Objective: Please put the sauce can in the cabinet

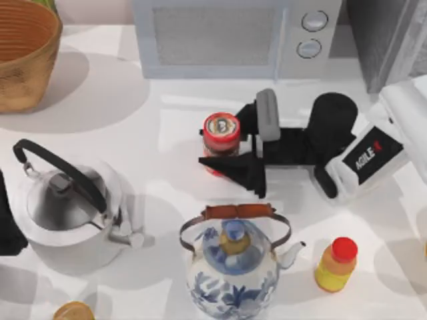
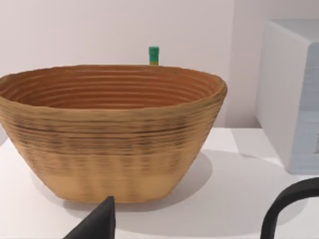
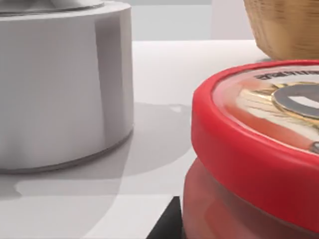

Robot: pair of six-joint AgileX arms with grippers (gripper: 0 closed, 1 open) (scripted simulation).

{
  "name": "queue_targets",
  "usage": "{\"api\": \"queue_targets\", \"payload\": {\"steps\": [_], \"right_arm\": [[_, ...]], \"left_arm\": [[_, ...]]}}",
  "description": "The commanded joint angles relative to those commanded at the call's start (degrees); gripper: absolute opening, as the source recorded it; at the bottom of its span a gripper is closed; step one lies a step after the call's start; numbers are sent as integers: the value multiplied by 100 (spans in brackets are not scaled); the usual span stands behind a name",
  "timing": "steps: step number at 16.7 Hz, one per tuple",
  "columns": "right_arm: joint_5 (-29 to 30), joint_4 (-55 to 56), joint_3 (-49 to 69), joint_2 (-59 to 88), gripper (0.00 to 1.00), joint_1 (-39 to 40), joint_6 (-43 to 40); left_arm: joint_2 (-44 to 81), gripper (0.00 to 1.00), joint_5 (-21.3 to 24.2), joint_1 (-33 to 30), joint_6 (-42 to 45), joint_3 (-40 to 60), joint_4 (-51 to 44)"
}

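Sauce can (image 1: pixel 221 131): stands on the white table (image 1: pixel 167 133), in the middle of the top view, just below the microwave (image 1: pixel 237 37).
Right gripper (image 1: pixel 230 141): reaches in from the right; one finger on each side of the can; I cannot tell if they squeeze it.
Left gripper: cannot tell.
Cabinet (image 1: pixel 390 40): upper right corner.
Basket (image 1: pixel 23 50): upper left.
Kettle (image 1: pixel 70 213): lower left.
Teapot (image 1: pixel 233 267): bottom middle.
Yellow bottle (image 1: pixel 337 265): lower right.

Right arm reaching in from the table's right, right gripper (image 1: pixel 230 148) fingers (image 1: pixel 267 113) around the sauce can, left arm parked at left edge.
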Motion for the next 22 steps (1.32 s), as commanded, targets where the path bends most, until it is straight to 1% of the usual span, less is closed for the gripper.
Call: {"api": "queue_targets", "payload": {"steps": [9, 12, 18, 22], "right_arm": [[-3, -79, -7, -99, 0, -14, 9], [-1, -542, -70, -641, 0, -14, 39], [-11, -1849, -233, -2173, 0, -18, 84], [-17, -2139, -263, -2483, 0, -13, 83]], "left_arm": [[0, 100, 0, 0, 0, 0, 0], [0, 100, 0, 0, 0, 0, 0], [0, 100, 0, 0, 0, 0, 0], [0, 100, 0, 0, 0, 0, 0]]}}
